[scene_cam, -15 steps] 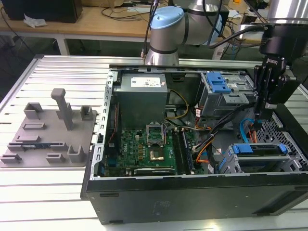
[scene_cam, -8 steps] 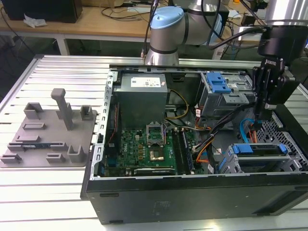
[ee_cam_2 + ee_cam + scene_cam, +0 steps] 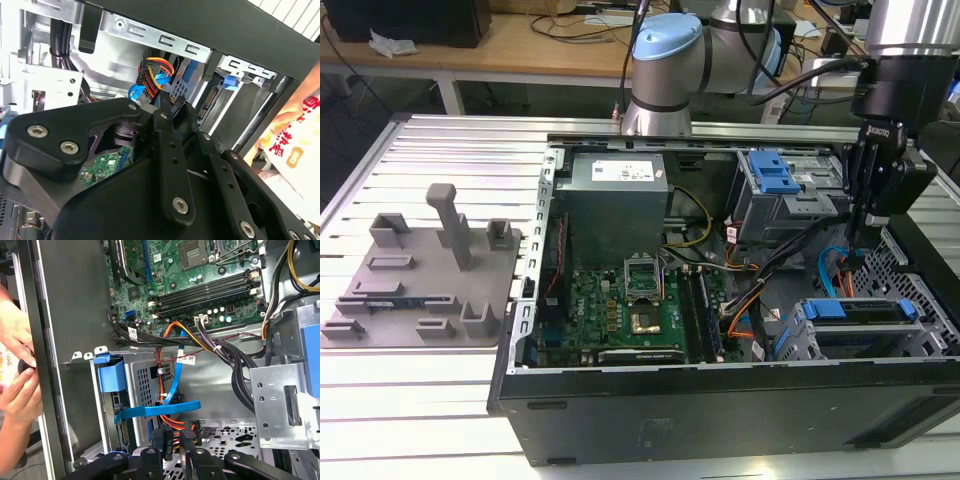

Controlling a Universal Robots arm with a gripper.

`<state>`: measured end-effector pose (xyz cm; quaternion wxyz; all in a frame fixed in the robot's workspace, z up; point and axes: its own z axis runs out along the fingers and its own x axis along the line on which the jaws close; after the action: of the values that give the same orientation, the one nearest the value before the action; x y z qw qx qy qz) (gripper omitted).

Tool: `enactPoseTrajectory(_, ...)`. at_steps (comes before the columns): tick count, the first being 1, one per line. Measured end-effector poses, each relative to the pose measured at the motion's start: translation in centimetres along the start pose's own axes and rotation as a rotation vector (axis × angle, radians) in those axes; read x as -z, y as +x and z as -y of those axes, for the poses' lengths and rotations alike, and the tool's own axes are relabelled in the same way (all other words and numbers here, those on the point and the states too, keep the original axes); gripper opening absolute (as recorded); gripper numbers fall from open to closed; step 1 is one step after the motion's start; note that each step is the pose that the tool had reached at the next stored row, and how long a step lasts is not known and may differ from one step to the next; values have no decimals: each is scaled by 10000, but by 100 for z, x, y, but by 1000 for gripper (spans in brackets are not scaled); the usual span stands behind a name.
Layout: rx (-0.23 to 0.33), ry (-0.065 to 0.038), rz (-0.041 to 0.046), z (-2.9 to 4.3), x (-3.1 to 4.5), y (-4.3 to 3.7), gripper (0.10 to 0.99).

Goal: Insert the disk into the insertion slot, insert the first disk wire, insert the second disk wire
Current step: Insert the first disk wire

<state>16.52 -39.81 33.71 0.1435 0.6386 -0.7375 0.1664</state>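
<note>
The disk (image 3: pixel 865 322) lies flat in the insertion slot (image 3: pixel 142 384), the grey cage with perforated walls in the near corner of the open computer case (image 3: pixel 720 405), on the exterior view's right. Its blue carrier frames it on both ends, and its top sits level with the cage's rim.

In the first wrist view a flat blue cable (image 3: pixel 160 409) runs across the mesh wall and ends at the disk's edge, just beside the carrier's blue tab (image 3: pixel 111 377); whether it is fully seated there I cannot tell.

The gripper (image 3: pixel 857 240) hangs upright from the arm and reaches down into the case just behind the cage, between it and the taller cage with a blue latch (image 3: pixel 775 190). Its fingers (image 3: pixel 167 145) stand narrow, pinched on a black plug (image 3: pixel 165 437) that trails a bundle of red, yellow and orange wires (image 3: pixel 156 67). The plug is near the disk's edge but apart from it.

The green motherboard (image 3: pixel 620 305) covers the case's floor on the exterior view's left, with a grey power supply box (image 3: pixel 615 190) behind it.

The case rests on a slatted metal counter (image 3: pixel 440 410), beside a grey fixture plate (image 3: pixel 420 285) with upright blocks. A person's hand (image 3: pixel 17 390) is outside the case wall, in front of a printed white shirt.
</note>
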Motion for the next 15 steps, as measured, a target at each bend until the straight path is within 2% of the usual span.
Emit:
enactPoseTrajectory(2,8,13,-62,-1,0,-9,275)
enactPoseTrajectory(5,21,41,-211,-3,4,-24,275)
enactPoseTrajectory(6,21,42,-215,-3,5,-24,259)
enactPoseTrajectory(7,22,42,-214,-4,4,-25,192)
enactPoseTrajectory(8,22,42,-215,-4,4,-25,165)
enactPoseTrajectory(15,23,41,-210,-2,1,-19,165)
